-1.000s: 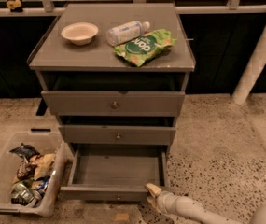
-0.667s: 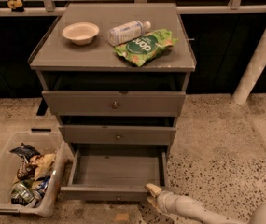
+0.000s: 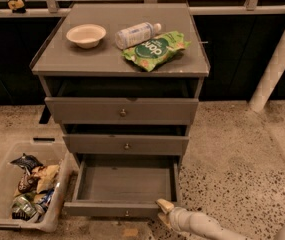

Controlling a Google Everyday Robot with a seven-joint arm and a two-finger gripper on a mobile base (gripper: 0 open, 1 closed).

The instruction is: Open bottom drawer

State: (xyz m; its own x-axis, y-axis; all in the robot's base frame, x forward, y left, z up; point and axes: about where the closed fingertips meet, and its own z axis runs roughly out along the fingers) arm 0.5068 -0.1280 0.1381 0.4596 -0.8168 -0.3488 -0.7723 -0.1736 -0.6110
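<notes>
The smooth, off-white tubular arm (image 3: 204, 226) ends in a pale tan gripper (image 3: 163, 209), bottom right of centre.

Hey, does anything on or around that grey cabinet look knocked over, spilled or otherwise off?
Only the white-labelled plastic bottle, lying on its side on the grey cabinet top beside the green snack bag. The grey bottom drawer stands pulled out, empty, with the pale gripper at its front right corner. Nothing looks spilled or damaged.
</notes>
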